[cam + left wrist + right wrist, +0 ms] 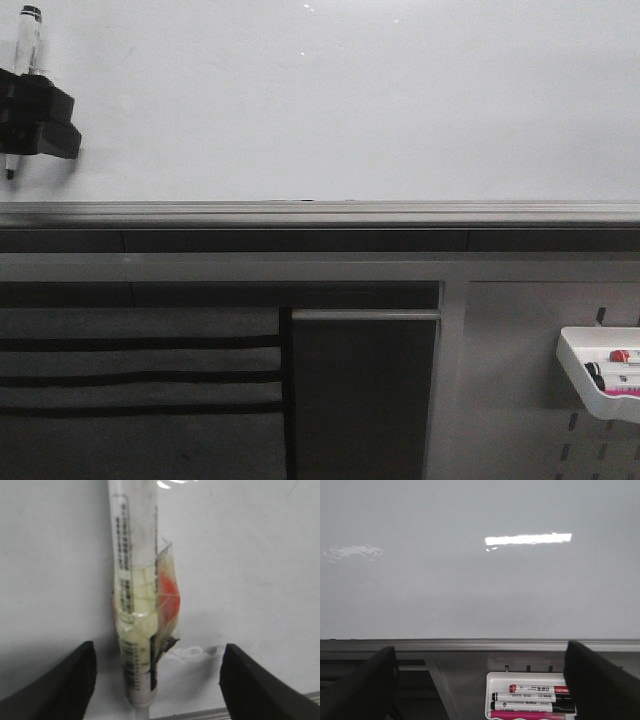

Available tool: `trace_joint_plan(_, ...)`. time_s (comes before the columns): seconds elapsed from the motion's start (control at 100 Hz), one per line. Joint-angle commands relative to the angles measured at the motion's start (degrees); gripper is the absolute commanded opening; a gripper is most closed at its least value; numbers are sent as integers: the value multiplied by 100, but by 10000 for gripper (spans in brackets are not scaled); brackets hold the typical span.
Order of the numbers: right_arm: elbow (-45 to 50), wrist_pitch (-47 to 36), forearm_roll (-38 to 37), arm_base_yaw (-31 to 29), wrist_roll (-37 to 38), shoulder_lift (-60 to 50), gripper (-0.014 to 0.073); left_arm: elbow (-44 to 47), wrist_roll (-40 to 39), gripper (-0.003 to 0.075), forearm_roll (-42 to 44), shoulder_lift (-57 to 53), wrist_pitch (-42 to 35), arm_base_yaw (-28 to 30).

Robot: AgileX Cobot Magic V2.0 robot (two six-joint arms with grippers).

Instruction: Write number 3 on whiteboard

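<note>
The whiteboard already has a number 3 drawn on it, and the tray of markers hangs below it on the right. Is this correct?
Not quite. The whiteboard is still blank: the front view and the right wrist view show only glare on it, no number 3. The rest holds: the tray of markers hangs below it on the right.

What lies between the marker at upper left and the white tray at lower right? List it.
In the front view: below the marker, bare whiteboard with nothing drawn, then its grey rail and frame bars, down to the tray.
</note>
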Motion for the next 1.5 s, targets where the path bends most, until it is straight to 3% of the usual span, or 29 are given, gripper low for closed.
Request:
trace_joint_plan(0.0, -193, -438, -31, -25, -43, 69, 603, -212, 4, 402, 15, -94, -475, -17)
trace_joint_plan(0.98, -193, -438, -31, -25, -43, 69, 603, -212, 4, -15, 15, -217, -342, -17)
trace_joint_plan(1.26, -193, -392, -31, -25, -43, 69, 603, -221, 18, -18, 31, -1201, 1349, -52)
trace_joint_plan(1.49, -266, -71, 3, -25, -43, 79, 603, -783, 783, -18, 8, -2205, 4027, -535)
